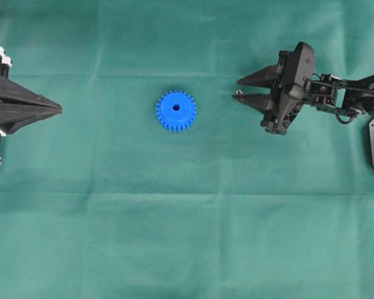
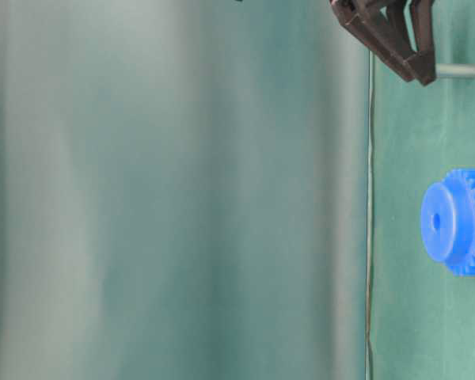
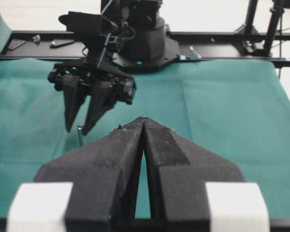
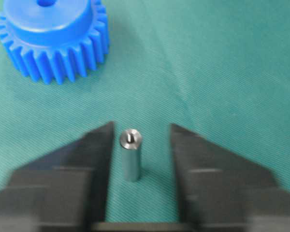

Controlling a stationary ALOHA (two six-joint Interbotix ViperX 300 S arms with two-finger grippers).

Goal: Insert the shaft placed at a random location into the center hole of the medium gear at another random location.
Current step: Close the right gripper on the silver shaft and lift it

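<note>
The gear sits flat on the green cloth that covers the tabletop, roughly in the middle between the two arms, hub up, with the hole showing dark at its centre. From table level the gear shows at the right edge, hub and hole facing the camera.

The shaft stands upright on the cloth to the right of the gear and well apart from it. In the overhead view it is only a small silver dot at the tips of the right claw. The right wrist view shows it best: the pin stands between the two dark fingers, close to the left one, with a clear strip of cloth between it and the right one. The fingers are blurred there, so I cannot tell whether either one touches the pin. The jaws are partly apart, straddling the pin but not visibly pinching it. The gear lies beyond, at the upper left of that view.

The left claw is at the far left edge of the overhead view, well away from both parts, tip pointing toward the gear. Its fingers are pressed together with nothing between them. Beyond them, the left wrist view shows the right claw pointing down over the pin.
</note>
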